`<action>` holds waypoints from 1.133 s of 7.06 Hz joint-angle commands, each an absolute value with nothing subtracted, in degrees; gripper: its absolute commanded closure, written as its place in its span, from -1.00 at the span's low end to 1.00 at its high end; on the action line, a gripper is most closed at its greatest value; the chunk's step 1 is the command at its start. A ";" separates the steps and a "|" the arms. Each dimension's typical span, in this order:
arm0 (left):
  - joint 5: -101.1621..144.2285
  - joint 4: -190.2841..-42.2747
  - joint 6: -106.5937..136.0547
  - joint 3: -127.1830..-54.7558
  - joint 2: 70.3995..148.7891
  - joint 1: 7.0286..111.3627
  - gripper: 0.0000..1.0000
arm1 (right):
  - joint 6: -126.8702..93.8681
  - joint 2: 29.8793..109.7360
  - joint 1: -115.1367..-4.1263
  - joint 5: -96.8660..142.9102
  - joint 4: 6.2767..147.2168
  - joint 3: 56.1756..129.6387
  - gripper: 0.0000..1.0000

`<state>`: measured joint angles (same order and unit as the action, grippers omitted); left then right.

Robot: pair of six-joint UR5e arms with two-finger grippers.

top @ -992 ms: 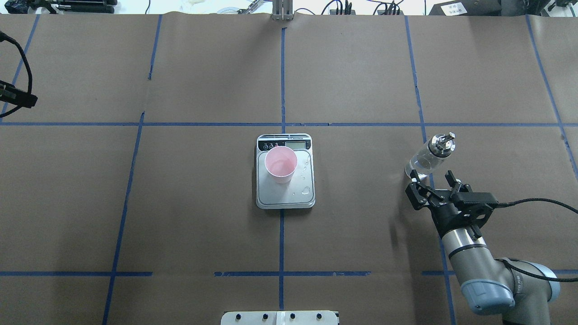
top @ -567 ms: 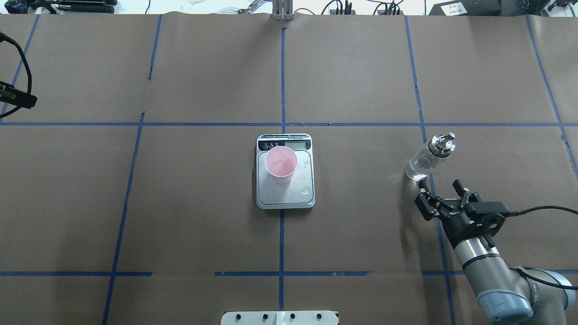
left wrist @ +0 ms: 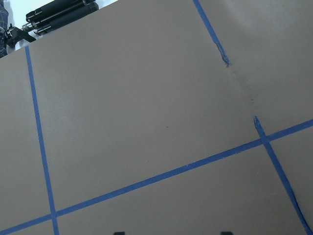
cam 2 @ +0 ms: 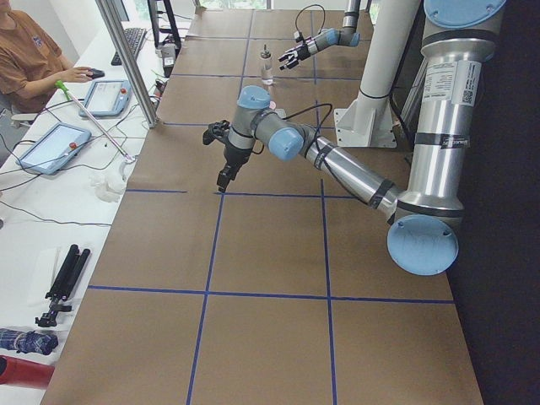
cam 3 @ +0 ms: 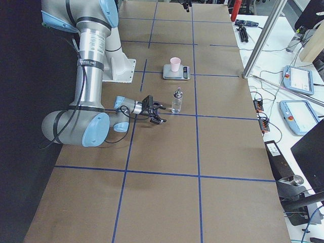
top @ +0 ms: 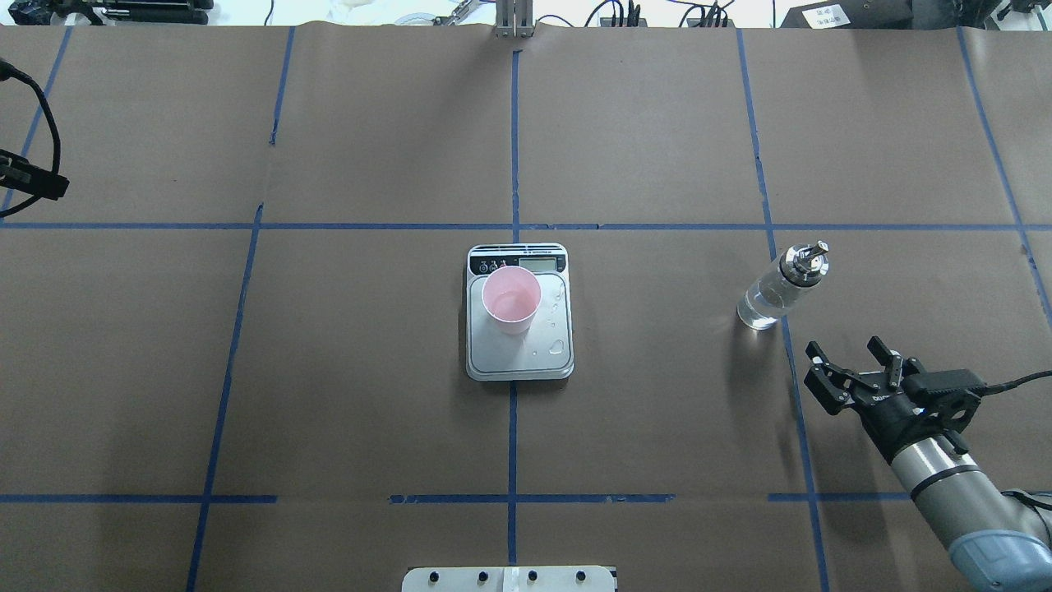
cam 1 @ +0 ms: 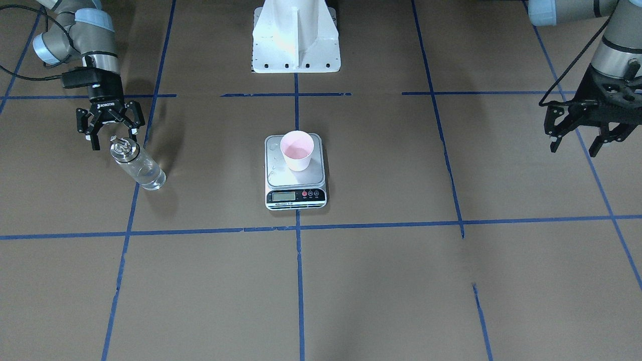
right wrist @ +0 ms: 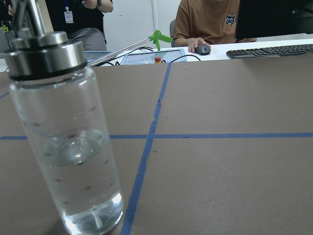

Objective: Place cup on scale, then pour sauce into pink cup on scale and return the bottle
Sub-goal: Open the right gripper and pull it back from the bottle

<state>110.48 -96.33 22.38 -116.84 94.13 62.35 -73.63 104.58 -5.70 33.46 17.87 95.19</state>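
The pink cup [top: 511, 298] stands upright on the scale [top: 526, 360] at the table's middle, near the display strip; it also shows in the front view [cam 1: 297, 149]. Droplets [top: 557, 347] lie on the steel platform. The glass bottle [top: 774, 289] stands upright on the table at the right, partly filled with clear sauce [right wrist: 73, 186]. My right gripper [top: 845, 352] is open and empty, a short way in front of the bottle, which fills the right wrist view's left. My left gripper [cam 1: 574, 146] is open and empty, raised far to the left.
Blue tape lines grid the brown paper cover. The white robot base plate [cam 1: 296, 35] sits at the near edge. Beyond the far edge are operators, tablets [cam 3: 298, 81] and a keyboard [right wrist: 274, 50]. A tripod [cam 2: 61, 283] lies on the side bench.
My right gripper, open throughout, has drawn back from the bottle toward the robot and to the right. The bottle stays standing. Cup, scale and left arm have not moved.
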 commanded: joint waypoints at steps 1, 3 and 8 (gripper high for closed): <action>110.57 -96.33 22.41 -116.63 94.22 62.31 -0.44 | -71.81 106.35 -9.20 40.03 14.77 94.75 -1.00; 110.65 -96.33 23.28 -116.54 94.31 62.23 -0.44 | -71.02 105.47 -22.17 58.98 14.33 94.92 -1.00; 114.42 -96.68 23.20 -115.06 94.48 62.14 -0.44 | -55.09 97.50 -59.25 107.47 19.83 88.08 -1.00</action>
